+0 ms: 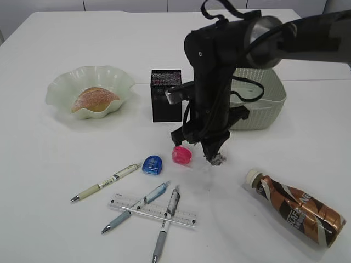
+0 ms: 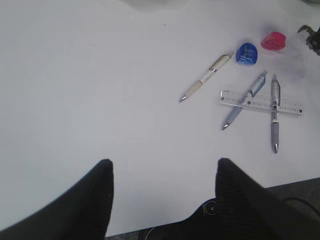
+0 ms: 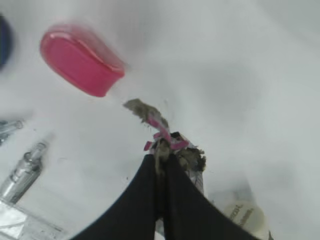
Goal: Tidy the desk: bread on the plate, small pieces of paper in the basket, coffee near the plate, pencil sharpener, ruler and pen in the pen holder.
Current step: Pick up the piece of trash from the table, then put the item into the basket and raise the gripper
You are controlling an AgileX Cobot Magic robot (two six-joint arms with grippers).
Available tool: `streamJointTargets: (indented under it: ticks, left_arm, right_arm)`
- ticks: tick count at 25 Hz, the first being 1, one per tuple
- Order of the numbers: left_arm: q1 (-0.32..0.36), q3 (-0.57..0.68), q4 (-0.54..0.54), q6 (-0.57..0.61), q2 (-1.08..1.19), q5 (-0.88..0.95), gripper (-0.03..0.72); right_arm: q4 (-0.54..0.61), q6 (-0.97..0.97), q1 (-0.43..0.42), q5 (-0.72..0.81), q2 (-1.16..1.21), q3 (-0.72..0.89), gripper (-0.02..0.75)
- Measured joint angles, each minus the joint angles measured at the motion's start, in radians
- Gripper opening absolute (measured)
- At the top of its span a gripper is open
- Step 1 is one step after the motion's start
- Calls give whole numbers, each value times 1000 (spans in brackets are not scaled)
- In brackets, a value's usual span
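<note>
My right gripper (image 3: 162,157) is shut just above the desk (image 3: 240,75), its two black fingers (image 3: 140,195) pinching a crumpled scrap of paper (image 3: 165,137), grey with pink bits. A pink pencil sharpener (image 3: 80,60) lies near, apart from the scrap. Blurred pen tips (image 3: 22,170) and a clear ruler (image 3: 20,225) lie at my lower left; the coffee's cream cap (image 3: 245,215) shows behind my fingers.
</note>
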Motion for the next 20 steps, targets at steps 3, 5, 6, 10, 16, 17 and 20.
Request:
streamJointTargets:
  ticks: [3,5,6,10,16,17,20]
  left_arm:
    - [0,0,0,0,0,0,468]
    - [0,0,0,0,0,0,468]
    - [0,0,0,0,0,0,468]
    - [0,0,4,0,0,0,468]
    - [0,0,56,0,0,0,466]
    - [0,0,58,0,0,0,466]
    - [0,0,60,0,0,0,466]
  right_arm:
    - [1,-8,0,4,-43,-25,-12]
    - [1,-14,-5,8,-64,-51,-12]
    - [3,-16,-8,8,-72,-69,-12]
    - [5,-18,-40,12,-81,-160,-12]
    - [5,-18,-123,10,-81,-294,-12]
    - [5,-18,-141,8,-81,-309,-12]
    - [5,-18,-198,-11,-82,-326,-12]
